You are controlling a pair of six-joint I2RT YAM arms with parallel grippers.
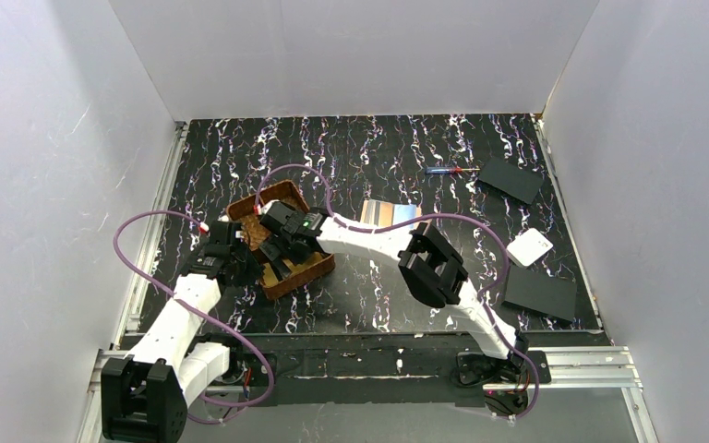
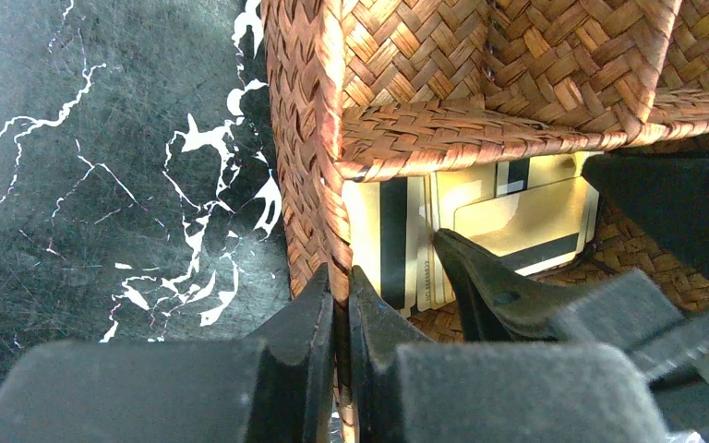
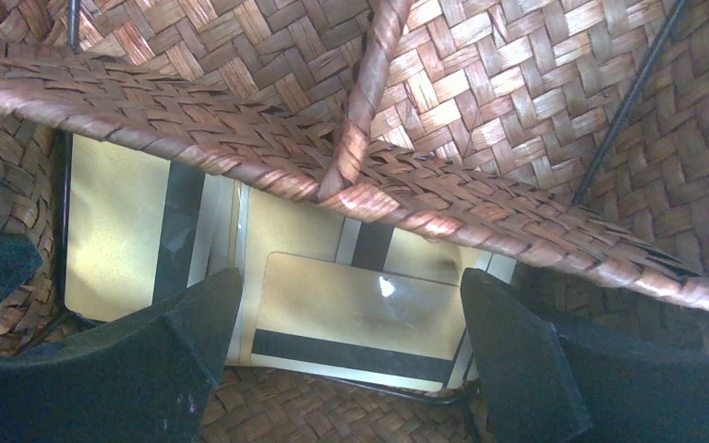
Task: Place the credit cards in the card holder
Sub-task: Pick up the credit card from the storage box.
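Credit cards (image 3: 360, 314), at least three gold ones overlapping, lie in one compartment of the single woven tray (image 3: 240, 148). Your left hand (image 2: 342, 291) is clenched on the tray wall. Your right hand (image 3: 351, 286) is spread wide astride the top card, so lower squarely and close on its short edges.

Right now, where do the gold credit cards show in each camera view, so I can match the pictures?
Top external: partly visible; the woven tray that holds them sits left of centre.
Left wrist: credit cards centre-right, just below the tray's divider.
Right wrist: credit cards lower centre, between the open fingers of the right gripper.
Shared landmark: the divider.
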